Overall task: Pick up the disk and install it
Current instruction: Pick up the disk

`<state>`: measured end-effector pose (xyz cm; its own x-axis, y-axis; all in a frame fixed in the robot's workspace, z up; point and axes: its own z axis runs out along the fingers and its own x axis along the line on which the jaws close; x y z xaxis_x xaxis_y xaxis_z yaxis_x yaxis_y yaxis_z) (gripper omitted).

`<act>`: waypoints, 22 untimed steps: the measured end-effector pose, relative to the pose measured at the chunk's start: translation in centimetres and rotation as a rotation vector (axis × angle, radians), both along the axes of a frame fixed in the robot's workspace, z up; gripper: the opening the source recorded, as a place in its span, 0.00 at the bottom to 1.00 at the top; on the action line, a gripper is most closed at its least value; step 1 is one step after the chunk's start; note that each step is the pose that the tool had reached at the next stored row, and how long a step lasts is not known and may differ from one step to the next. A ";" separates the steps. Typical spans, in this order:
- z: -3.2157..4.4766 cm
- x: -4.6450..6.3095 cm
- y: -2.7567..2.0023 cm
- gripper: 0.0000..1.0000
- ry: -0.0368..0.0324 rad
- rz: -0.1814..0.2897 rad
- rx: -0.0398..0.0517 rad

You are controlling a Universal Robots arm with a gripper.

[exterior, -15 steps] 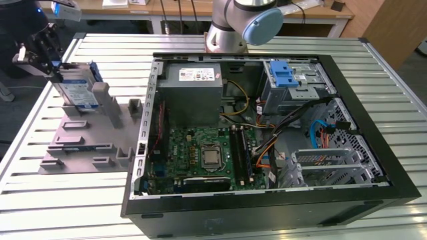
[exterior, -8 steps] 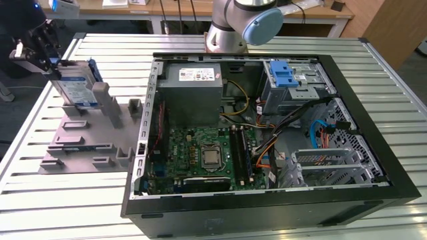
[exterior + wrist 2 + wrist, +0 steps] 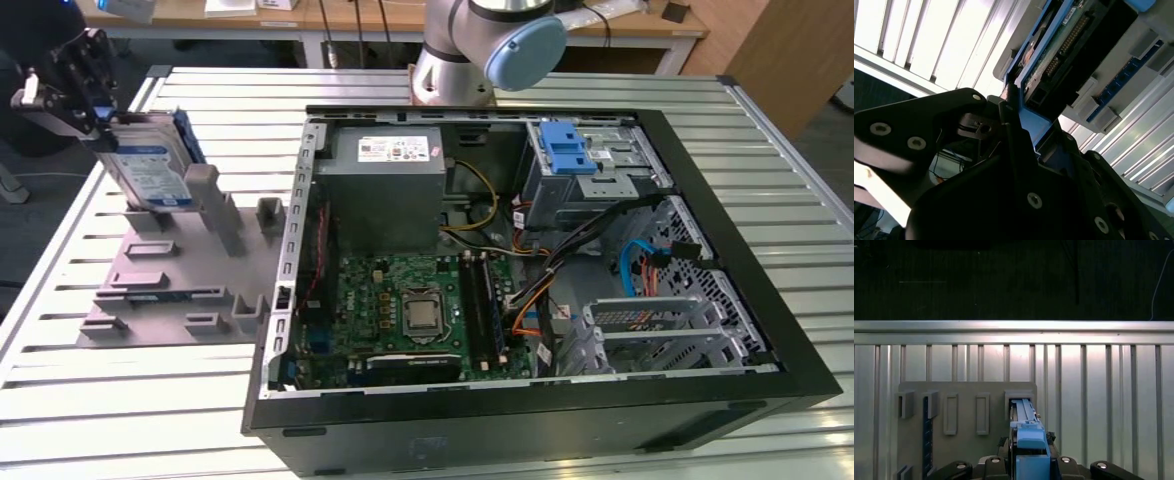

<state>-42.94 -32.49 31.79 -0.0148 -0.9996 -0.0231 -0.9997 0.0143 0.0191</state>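
At the exterior view's left, the gripper (image 3: 104, 122) is positioned over the grey fixture plate (image 3: 160, 275), which lies flat on the slatted metal table (image 3: 80, 400). Its 2 fingers are pressed together on the upper end of the disk (image 3: 144, 170), 1 on each side. The disk stands upright on edge, label side toward the camera, with its lower end seated in a slot of the fixture plate. In the first wrist view, the blue frame of the disk (image 3: 1026, 437) runs from between the fingers (image 3: 994, 462) into the slot. In the second wrist view, a finger (image 3: 1010, 127) bears against the blue edge of the disk (image 3: 1064, 45). Just beside the fixture plate, toward the exterior view's right, the open computer case (image 3: 534, 405) lies on its side. Inside it are, in order, the grey metal box (image 3: 387, 185) with the green motherboard (image 3: 387, 300) below it, then the grey drive cage (image 3: 594, 185) with its blue latch (image 3: 571, 150). The arm's base (image 3: 474, 40) stands behind the case.
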 end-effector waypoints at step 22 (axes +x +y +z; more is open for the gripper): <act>2.14 0.0 0.00 0.36 0.0000 0.000 0.0046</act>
